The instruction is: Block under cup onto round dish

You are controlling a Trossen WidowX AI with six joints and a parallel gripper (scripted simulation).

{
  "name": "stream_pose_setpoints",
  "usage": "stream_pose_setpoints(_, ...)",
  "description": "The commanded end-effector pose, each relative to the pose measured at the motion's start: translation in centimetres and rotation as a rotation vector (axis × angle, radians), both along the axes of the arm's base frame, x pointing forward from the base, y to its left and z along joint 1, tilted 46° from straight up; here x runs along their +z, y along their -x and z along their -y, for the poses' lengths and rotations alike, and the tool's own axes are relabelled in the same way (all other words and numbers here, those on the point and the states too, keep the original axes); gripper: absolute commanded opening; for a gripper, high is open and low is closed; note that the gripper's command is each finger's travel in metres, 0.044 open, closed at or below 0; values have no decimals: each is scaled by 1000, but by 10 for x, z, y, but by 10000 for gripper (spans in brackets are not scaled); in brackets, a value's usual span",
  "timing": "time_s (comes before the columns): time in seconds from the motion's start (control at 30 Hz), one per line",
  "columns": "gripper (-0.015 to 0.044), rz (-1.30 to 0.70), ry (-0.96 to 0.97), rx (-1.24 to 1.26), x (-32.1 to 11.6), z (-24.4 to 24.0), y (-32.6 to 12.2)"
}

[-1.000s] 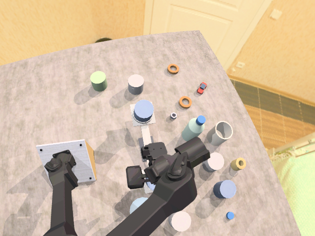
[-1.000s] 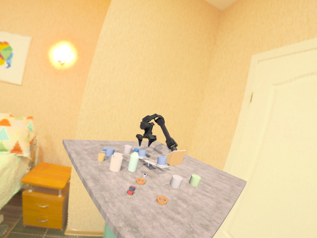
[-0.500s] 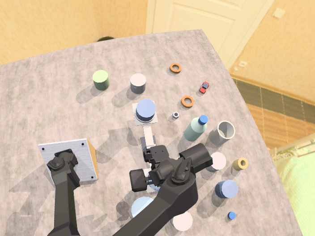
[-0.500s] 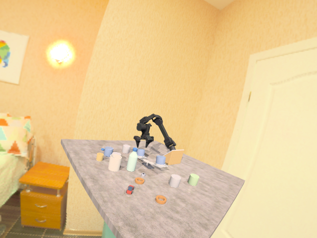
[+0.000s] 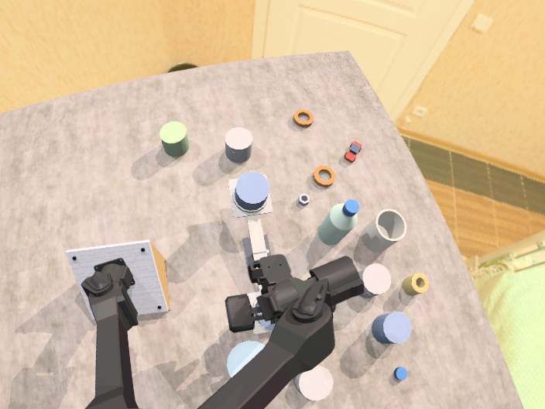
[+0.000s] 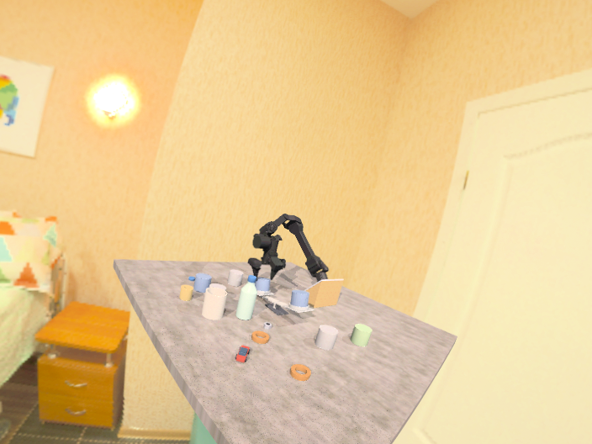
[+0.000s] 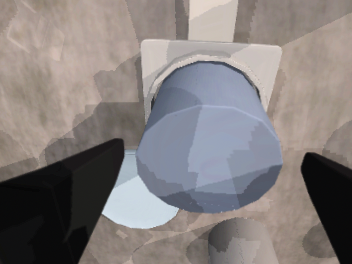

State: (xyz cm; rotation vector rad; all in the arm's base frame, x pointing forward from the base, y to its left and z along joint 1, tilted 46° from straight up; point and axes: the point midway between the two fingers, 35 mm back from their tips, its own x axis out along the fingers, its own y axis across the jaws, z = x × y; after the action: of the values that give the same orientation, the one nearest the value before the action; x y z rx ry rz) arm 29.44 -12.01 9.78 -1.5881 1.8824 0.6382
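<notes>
A blue cup (image 5: 265,322) (image 6: 262,285) (image 7: 210,155) stands upright on the square end plate of the white balance (image 5: 256,233) (image 6: 282,303) (image 7: 213,20) nearer the dish. The identical blue cup (image 5: 251,190) (image 6: 299,298) stands on the other end. The pale blue round dish (image 5: 244,359) (image 7: 140,205) lies beside the nearer cup, partly behind the arm in the top view. My gripper (image 6: 264,277) (image 7: 213,154) is open and empty, pointing down over the nearer cup. Its fingers are on either side of that cup, with a gap on each side. No block is visible. The balance's tilt is hard to judge.
A grey cylinder (image 5: 314,383) (image 6: 235,277) (image 7: 241,242) stands near the dish. A white cylinder (image 5: 376,279), a bottle (image 5: 334,226) (image 6: 245,303) and a hollow tumbler (image 5: 382,231) (image 6: 214,304) stand to one side. A slanted board (image 5: 145,281) (image 6: 325,293) is on the other.
</notes>
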Motion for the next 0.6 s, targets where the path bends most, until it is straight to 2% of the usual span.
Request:
stream_pose_setpoints(0.0,440,-6,3,2,-6,6,2)
stream_pose_setpoints(0.57,440,-6,5,2,-24,26,6)
